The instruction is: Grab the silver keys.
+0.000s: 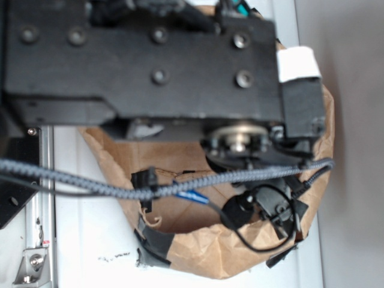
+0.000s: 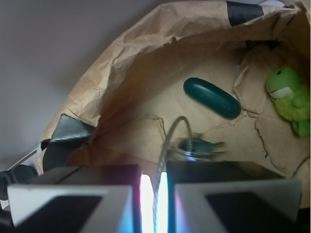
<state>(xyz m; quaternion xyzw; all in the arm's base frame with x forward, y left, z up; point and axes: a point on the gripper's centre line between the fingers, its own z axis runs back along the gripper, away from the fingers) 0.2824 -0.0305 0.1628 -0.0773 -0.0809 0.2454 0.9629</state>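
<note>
Gripper (image 2: 154, 194) looks pinched on the key ring's wire loop, silver keys (image 2: 197, 147) dangling blurred just ahead over the paper bag (image 2: 121, 77). Thin wire, so we risk slippage if swung.

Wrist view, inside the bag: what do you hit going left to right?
Black tape patch → wire ring pinched in the claw → keys → teal capsule → green plush.
</note>
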